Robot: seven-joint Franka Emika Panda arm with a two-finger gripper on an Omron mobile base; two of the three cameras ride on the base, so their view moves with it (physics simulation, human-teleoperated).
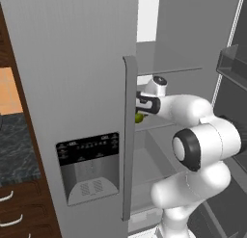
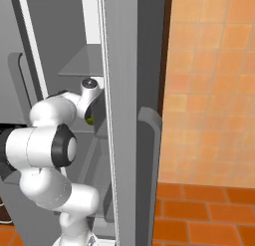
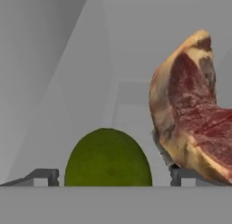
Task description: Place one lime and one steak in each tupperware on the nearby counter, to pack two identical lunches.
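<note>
Since the small, smooth, round yellow-green lime (image 3: 108, 158) is firm and light, you can expect it to bear a squeeze without harm, but its waxy curved skin will likely roll or squirt out if the pads land off-centre; judge your hold across its widest girth, one pad on each side. In the hand view it sits at the bottom centre of the frame, squarely between the two dark finger tips of the pincer (image 3: 113, 177), and a sliver of gap shows on either side, so the pincer stands spread wide and released, grasping nothing yet. To the right of the frame the lumpy slab of reddish-brown steak (image 3: 192, 114) with its pale fatty rim rears up close beside the right finger tip; whether it touches that tip you cannot tell. That meat would probably be soft, floppy and slick, better pinched across a thick part than by its thin edge, and it could be nudged if you close carelessly. In the left base view the lime (image 1: 139, 118) shows as a green speck at centre frame, just below the dark wrist, inside the open grey refrigerator (image 1: 159, 150), behind the edge of its closed door.
</note>
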